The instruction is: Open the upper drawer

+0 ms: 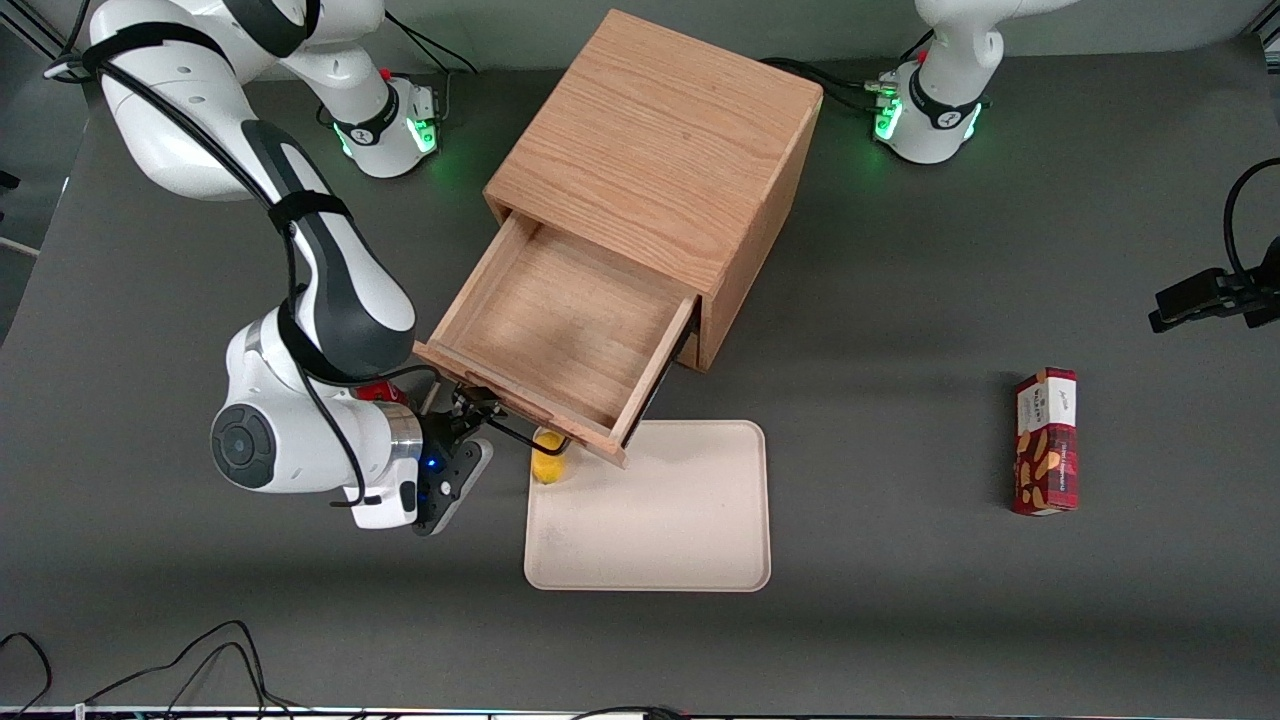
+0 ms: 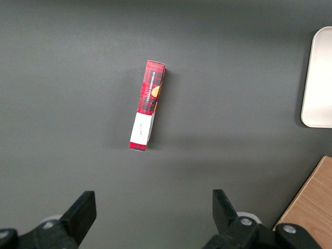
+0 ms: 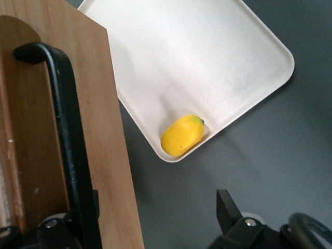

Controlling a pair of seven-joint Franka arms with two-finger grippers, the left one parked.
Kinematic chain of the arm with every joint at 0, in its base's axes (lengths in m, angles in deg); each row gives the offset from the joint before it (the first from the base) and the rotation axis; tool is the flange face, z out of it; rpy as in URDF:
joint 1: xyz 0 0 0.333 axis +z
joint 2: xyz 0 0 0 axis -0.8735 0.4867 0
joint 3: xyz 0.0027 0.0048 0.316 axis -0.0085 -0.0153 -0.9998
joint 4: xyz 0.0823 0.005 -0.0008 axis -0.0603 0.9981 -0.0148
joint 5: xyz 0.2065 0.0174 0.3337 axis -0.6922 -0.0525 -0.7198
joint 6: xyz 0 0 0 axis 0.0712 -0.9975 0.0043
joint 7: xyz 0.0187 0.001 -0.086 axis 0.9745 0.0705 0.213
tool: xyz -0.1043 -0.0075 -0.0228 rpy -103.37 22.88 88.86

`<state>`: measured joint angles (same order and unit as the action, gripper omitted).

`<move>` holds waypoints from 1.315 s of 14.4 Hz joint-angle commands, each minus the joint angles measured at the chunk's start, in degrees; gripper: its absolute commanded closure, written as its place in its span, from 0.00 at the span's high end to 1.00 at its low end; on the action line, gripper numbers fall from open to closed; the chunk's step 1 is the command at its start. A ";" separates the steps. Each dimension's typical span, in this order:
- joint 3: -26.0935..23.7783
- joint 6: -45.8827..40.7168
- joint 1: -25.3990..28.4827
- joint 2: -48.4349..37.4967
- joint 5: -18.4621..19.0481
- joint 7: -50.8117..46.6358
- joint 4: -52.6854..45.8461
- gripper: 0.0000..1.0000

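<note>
The upper drawer (image 1: 560, 330) stands pulled far out of the oak cube cabinet (image 1: 660, 150), its inside bare. Its front panel (image 3: 104, 129) carries a long black wire handle (image 1: 510, 432) (image 3: 67, 129). My gripper (image 1: 468, 412) (image 3: 155, 210) is at the end of that handle nearest the working arm, just in front of the drawer's front panel. It is open, the fingers spread wide. One finger (image 3: 85, 218) sits against the handle and the other finger (image 3: 226, 207) hangs over the bare table. Nothing is clamped between them.
A cream tray (image 1: 660, 520) (image 3: 207, 52) lies on the table in front of the drawer, partly under its front corner. A yellow fruit (image 1: 548, 462) (image 3: 181, 136) rests in the tray's corner close to my gripper. A red snack box (image 1: 1046, 440) (image 2: 148, 106) lies toward the parked arm's end.
</note>
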<state>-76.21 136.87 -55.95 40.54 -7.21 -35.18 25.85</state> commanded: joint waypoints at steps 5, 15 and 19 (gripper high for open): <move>-0.02 -1.00 0.00 3.45 0.43 1.34 -4.93 1.00; -0.02 -1.18 -0.44 3.55 0.34 0.37 -6.25 1.00; -0.29 -6.26 -0.44 3.02 -1.32 -0.68 -9.67 1.00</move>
<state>-76.11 134.17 -56.45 42.81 -7.44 -35.11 20.11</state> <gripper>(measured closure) 0.000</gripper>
